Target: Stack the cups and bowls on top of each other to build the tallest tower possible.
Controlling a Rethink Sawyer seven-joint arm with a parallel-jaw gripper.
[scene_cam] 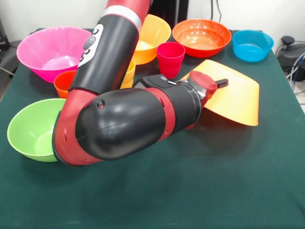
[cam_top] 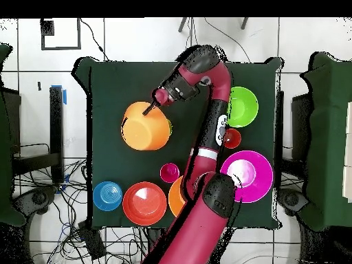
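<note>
The large flared orange plastic bowl [scene_cam: 236,98] is lying tilted, mouth-down, mid-table, apparently being turned over as a tower base. The gripper [scene_cam: 220,83] is at its sloping side; whether it is clamping, I cannot tell.

A robotics lab, by the look of it: a red-and-black arm [scene_cam: 119,109] works over a green-covered table [scene_cam: 190,191] on a white tiled floor [cam_top: 41,89] (cables [cam_top: 41,182] trail everywhere around the edges).
</note>
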